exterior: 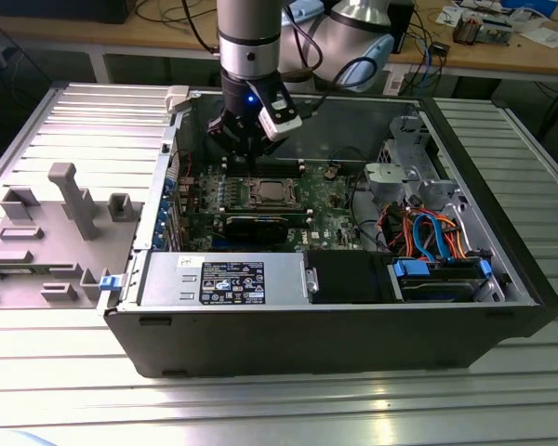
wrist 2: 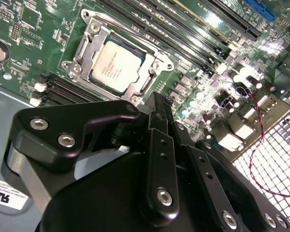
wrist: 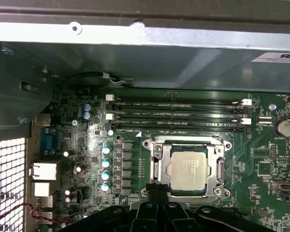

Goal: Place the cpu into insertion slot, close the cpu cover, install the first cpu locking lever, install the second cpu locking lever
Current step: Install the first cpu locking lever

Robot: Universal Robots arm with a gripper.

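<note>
The cpu (exterior: 266, 193) lies flat in the insertion slot (wrist: 152, 145) of the green motherboard (exterior: 330, 209), its silver top (wrist: 187, 169) (wrist 2: 117, 66) showing in both wrist views. The cpu cover (wrist: 217, 169) (wrist 2: 82, 53) is folded down around it, framing the chip. A thin metal lever (wrist 2: 130, 29) runs along one side of the frame. My gripper (exterior: 246, 156) hangs inside the case just above the socket. Its black fingers are pressed together, their tips (wrist: 157, 186) (wrist 2: 158, 102) at the socket's edge, with nothing held between them.
Long black memory slots (wrist: 179, 113) run beside the socket, under the case wall (wrist: 135, 53). A power supply (exterior: 223, 279) and a drive bay (exterior: 437, 274) with orange and blue cables (exterior: 428, 232) fill the near side. A grey fixture (exterior: 65, 204) sits outside at the exterior view's left.
</note>
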